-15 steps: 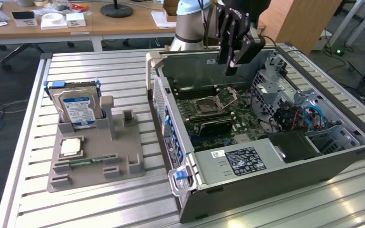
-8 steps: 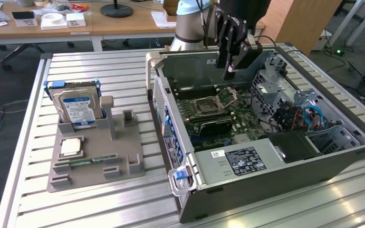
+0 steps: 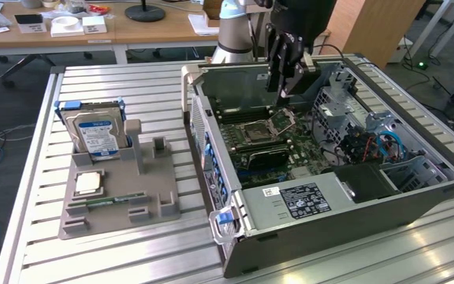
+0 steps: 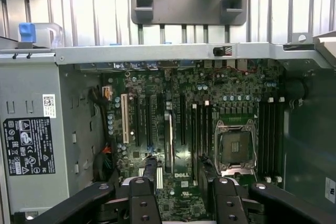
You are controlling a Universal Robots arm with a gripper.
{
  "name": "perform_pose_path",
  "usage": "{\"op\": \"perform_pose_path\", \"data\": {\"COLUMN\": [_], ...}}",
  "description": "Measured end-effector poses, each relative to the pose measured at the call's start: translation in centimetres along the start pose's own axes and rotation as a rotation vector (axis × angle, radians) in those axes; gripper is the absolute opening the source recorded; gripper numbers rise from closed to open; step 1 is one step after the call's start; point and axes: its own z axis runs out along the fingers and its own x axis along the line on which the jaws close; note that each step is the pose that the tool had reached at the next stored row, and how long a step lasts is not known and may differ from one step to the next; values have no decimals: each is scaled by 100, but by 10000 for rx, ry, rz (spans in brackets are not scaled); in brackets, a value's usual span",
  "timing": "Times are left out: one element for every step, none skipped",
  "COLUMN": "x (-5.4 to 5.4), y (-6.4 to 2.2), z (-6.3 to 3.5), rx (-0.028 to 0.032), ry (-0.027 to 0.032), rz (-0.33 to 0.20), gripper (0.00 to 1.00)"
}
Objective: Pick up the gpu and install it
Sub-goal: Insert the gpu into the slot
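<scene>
The gpu [image 3: 260, 157] is a thin black card standing on edge in a slot of the motherboard [image 3: 278, 174] inside the open computer case [image 3: 211, 74]. In the wrist view the gpu [image 4: 168, 140] shows edge-on between the expansion slots, beside the bare CPU socket [image 4: 233, 145]. My gripper [image 3: 284, 92] hangs above the rear part of the case, well clear of the card. Its black fingers [image 4: 142, 203] stand wide apart, and my gripper [image 4: 184, 205] is open with nothing between them.
A grey holder tray [image 3: 156, 189] lies on the slatted table at the exterior view's left. It carries a hard drive [image 3: 97, 133], a CPU chip [image 3: 89, 182] and a RAM stick [image 3: 109, 200]. The power supply [image 3: 306, 198] and drive cage [image 3: 341, 112] crowd the case.
</scene>
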Motion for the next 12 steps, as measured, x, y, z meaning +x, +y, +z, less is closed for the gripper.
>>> {"op": "perform_pose_path", "data": {"x": [0, 0, 1, 1, 1, 2, 1, 1, 2, 2, 2, 2], "y": [1, 1, 2, 2, 3, 3, 4, 5, 5, 5, 6, 6], "z": [18, 36, 54, 71, 87, 103, 118, 134, 148, 162, 177, 191], "rx": [-2, -3, -5, -7, -8, -9, -10, -11, -13, -14, -16, -16], "ry": [0, 0, 2, 3, 2, 4, 3, 2, 3, 4, 4, 4], "rz": [9, 18, 28, 36, 44, 52, 59, 66, 72, 78, 84, 91], "gripper": [45, 45, 45, 45, 45, 45, 45, 45, 45, 45, 45, 45]}}
